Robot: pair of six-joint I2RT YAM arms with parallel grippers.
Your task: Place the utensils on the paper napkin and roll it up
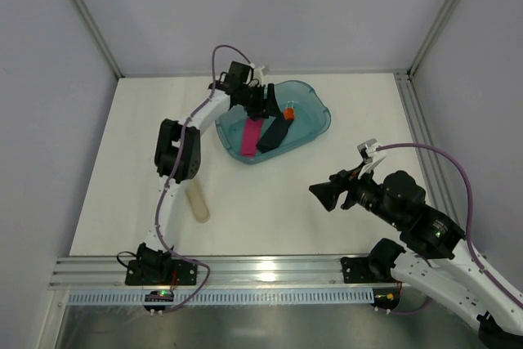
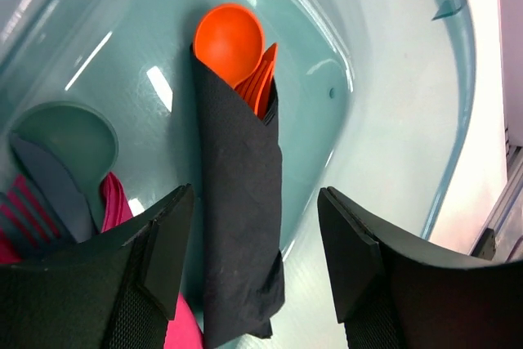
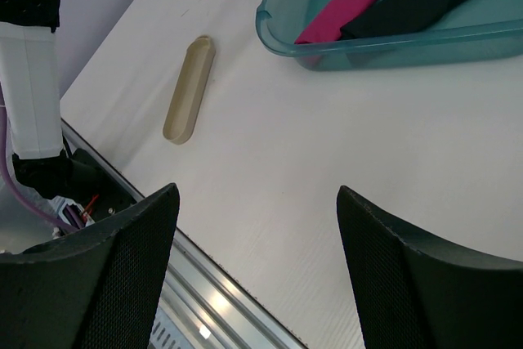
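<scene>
The black paper napkin (image 2: pixel 241 194) is rolled around the orange utensils (image 2: pixel 233 38); a spoon bowl and tips stick out of its far end. The roll lies inside the teal tub (image 2: pixel 392 79). My left gripper (image 2: pixel 255 234) is open over the tub, its jaws on either side of the roll's near end without touching it. In the top view the roll (image 1: pixel 274 135) lies in the tub (image 1: pixel 323 116) under the left gripper (image 1: pixel 265 104). My right gripper (image 1: pixel 323 194) is open and empty above the table, also in its wrist view (image 3: pixel 257 234).
A pink napkin roll (image 1: pixel 252 136) with grey-teal cutlery (image 2: pixel 65 132) lies beside the black roll in the tub. A pale beige narrow tray lies on the table near the left arm, also in the right wrist view (image 3: pixel 188 87). A metal rail runs along the near edge.
</scene>
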